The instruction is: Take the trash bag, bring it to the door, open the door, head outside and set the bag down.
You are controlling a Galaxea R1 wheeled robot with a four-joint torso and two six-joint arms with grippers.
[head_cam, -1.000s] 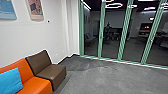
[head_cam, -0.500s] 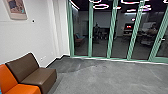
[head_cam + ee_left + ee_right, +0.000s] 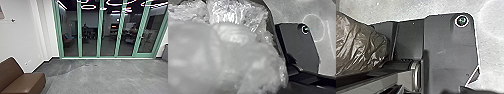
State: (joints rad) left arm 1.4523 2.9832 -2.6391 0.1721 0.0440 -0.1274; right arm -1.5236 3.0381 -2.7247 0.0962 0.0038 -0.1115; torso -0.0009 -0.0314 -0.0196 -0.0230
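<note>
- Closest to me, the trash bag bulges large in the left wrist view, its pale, see-through plastic crumpled and shiny, overlapping part of my own base in that picture.
- Whether the left gripper is spread, pressed together or pinching the plastic, I can't tell; the right gripper's state I can't tell either.
- Brownish, wrinkled plastic shows in the right wrist view (I can't say from here whether it is the same bag).
- Ahead on my left sits a brown, smooth-covered lounge seat, low and armless on the side I can see.
- The grey floor stretches away from it, with a darker patch bounded by a curved edge near the wall.
- Along the left runs a white wall with a dark skirting.
- Farther off stands a row of green-framed glass panels; toward the right, one has a handle.
- In the dim glass I make out glowing ring lights, some seating and desks.
</note>
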